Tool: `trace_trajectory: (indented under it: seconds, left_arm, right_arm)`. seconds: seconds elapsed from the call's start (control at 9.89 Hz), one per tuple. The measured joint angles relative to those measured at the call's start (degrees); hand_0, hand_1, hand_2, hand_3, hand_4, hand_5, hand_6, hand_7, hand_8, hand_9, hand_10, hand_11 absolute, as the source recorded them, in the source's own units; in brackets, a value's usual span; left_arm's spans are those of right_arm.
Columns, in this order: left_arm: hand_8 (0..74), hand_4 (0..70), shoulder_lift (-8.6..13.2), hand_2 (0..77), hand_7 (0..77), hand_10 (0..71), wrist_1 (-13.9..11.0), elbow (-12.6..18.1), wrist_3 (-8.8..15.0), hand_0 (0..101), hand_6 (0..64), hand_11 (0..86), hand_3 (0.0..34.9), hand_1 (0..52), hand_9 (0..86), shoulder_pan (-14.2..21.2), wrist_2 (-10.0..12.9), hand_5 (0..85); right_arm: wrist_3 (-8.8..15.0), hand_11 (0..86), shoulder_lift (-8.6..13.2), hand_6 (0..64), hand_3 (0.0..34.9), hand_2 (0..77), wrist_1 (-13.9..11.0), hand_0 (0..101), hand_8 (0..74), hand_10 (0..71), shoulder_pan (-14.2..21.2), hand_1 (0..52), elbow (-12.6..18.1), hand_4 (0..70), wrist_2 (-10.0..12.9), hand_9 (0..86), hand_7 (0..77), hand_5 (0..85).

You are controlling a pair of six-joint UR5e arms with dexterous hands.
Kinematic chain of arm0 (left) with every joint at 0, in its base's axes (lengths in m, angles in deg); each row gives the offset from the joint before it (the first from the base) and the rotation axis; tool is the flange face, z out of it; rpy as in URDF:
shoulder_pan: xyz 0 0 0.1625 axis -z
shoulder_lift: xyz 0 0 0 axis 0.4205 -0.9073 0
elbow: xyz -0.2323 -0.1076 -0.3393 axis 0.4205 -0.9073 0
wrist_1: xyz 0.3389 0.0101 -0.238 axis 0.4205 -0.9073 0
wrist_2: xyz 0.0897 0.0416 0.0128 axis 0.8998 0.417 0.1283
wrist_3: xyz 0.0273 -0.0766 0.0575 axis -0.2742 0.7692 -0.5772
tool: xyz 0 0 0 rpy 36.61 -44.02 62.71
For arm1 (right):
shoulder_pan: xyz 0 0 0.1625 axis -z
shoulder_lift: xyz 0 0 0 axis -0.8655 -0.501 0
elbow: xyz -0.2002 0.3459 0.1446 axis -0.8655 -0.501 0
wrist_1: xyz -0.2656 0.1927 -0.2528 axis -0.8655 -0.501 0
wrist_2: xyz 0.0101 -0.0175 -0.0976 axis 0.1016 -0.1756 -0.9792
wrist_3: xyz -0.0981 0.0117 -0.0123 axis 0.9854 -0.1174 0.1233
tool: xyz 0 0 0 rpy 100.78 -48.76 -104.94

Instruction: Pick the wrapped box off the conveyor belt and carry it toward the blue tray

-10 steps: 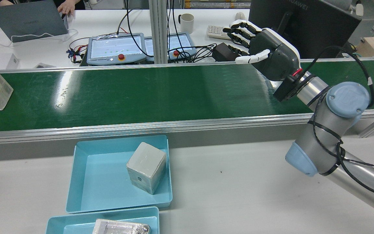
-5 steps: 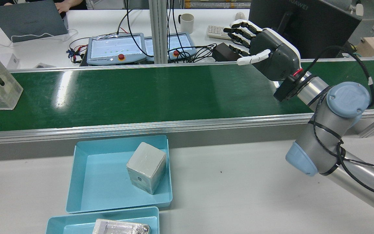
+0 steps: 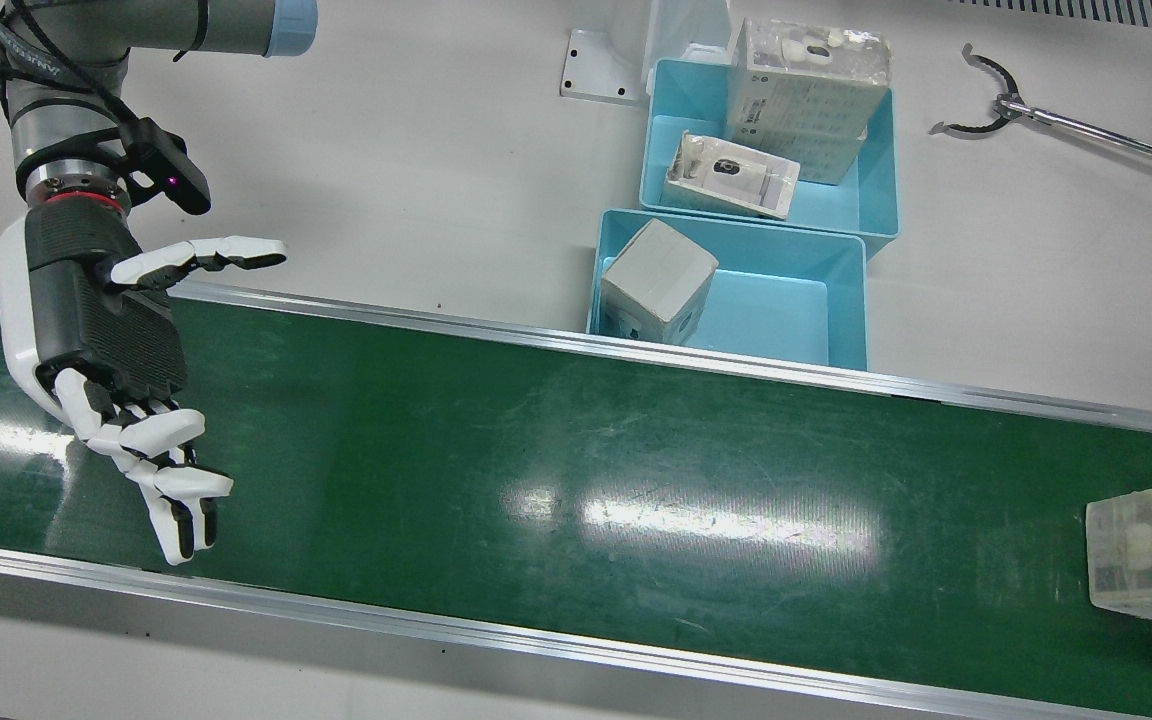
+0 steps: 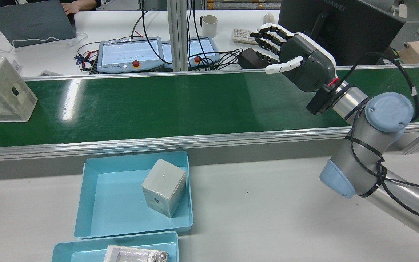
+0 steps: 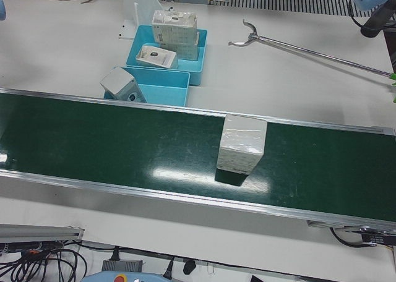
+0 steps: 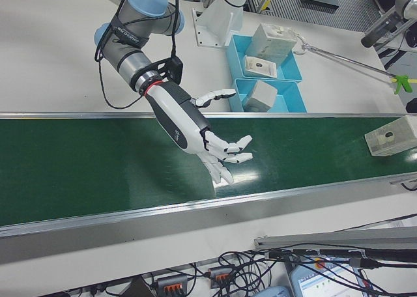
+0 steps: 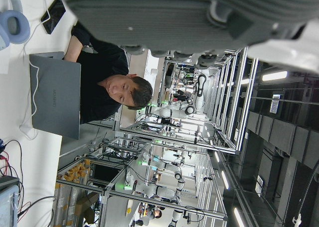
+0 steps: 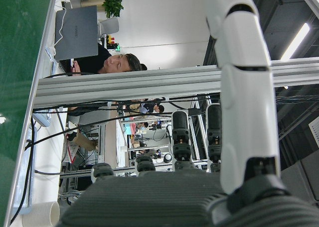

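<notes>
While laptop [image 4: 31,23] reads HUAWEI (faint).

bright overhead light | glare on conveyor belt [image 3: 716,520] | sharp focus

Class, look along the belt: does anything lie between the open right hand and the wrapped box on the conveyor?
Nothing visible does. Only bare green belt lies between the right hand and the wrapped box.
</notes>
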Motion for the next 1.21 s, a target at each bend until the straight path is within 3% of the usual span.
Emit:
trace_trajectory:
  seconds: [0.3,0.4,0.51,0.71,0.81,0.91,1.01,1.11,1.21]
  left_arm:
    - [0.0,0.0,0.0,0.5,0.5,0.0,0.0,0.0,0.0,0,0.0,0.0,0.0,0.0,0.0,0.0,0.0,1.1]
    - [0.0,0.0,0.0,0.5,0.5,0.5,0.0,0.0,0.0,0,0.0,0.0,0.0,0.0,0.0,0.0,0.0,1.1]
    - [0.0,0.0,0.0,0.5,0.0,0.5,0.0,0.0,0.0,0,0.5,0.0,0.0,0.0,0.0,0.0,0.0,1.1]
    - [0.0,0.0,0.0,1.1,0.0,0.5,0.0,0.0,0.0,0,0.5,0.0,0.0,0.0,0.0,0.0,0.0,1.1]
    - [0.0,0.0,0.0,1.1,0.0,0.0,0.0,0.0,0.0,0,0.5,0.0,0.0,0.0,0.0,0.0,0.0,1.1]
    - [0.0,0.0,0.0,1.1,0.0,0.0,0.0,0.0,0.0,0,0.5,0.0,0.0,0.0,0.0,0.0,0.0,1.1]
    - [0.0,0.0,0.0,0.5,0.0,0.5,0.0,0.0,0.0,0,0.5,0.0,0.0,0.0,0.0,0.0,0.0,1.1]
    - [0.0,0.0,0.0,0.5,0.0,0.5,0.0,0.0,0.0,0,0.5,0.0,0.0,0.0,0.0,0.0,0.0,1.1]
    - [0.0,0.0,0.0,0.5,0.0,0.5,0.0,0.0,0.0,0,0.5,0.0,0.0,0.0,0.0,0.0,0.0,1.1]
  right_arm:
    - [0.3,2.2,0.1,2.2,19.9,15.8,-1.2,50,0.0,0.5,0.8,16.4,-0.2,10.4,0.1,6.0,25.6,38.2]
    - [0.3,2.2,0.3,2.2,20.7,16.4,-3.5,50,0.0,0.5,1.0,17.5,0.0,10.4,0.1,6.0,25.6,38.7]
    - [0.2,1.6,0.5,5.5,19.0,22.4,-6.6,51,0.0,0.5,1.1,20.7,0.4,15.3,0.1,7.1,29.5,41.5]
    - [-0.1,1.6,0.6,5.5,19.0,22.4,-10.7,51,0.0,0.5,1.2,20.7,1.1,15.3,0.1,7.1,29.5,41.5]
    - [-0.2,1.6,0.6,5.5,19.0,24.0,-11.5,51,0.0,0.5,1.3,20.2,1.2,16.9,0.1,7.1,29.5,42.5]
    - [-0.2,1.6,0.6,4.9,19.0,25.6,-11.8,51,0.0,0.5,1.3,20.2,1.2,10.9,0.1,7.1,28.9,42.5]
    - [-0.2,1.6,0.6,4.4,19.0,24.5,-11.9,52,0.0,0.5,1.4,20.7,1.2,12.5,0.1,7.1,27.8,42.5]
    - [-0.2,1.6,0.6,4.4,20.2,14.7,-12.0,49,0.0,0.5,1.5,10.9,1.2,12.5,0.1,7.1,27.8,39.3]
    - [-0.2,1.6,0.6,3.3,20.2,14.7,-12.0,49,0.0,0.5,1.5,10.9,1.2,12.5,0.1,6.5,26.2,39.3]
